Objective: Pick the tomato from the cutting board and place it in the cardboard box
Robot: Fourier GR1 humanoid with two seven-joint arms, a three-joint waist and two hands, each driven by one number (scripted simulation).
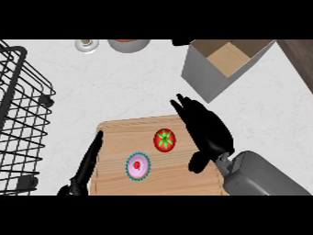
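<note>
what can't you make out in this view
Head view:
- small round item and larger round item: cut off by the top edge, unidentifiable.
- cardboard box: far side cut off by the top edge.
- cutting board: right edge hidden under the right hand.
- left hand: palm cut off by the lower edge.

I stand at a kitchen counter [118, 87]: pale stone top, black wire dish rack [13, 114], wooden cutting board [118, 133], a bowl [128, 45] behind.
</note>
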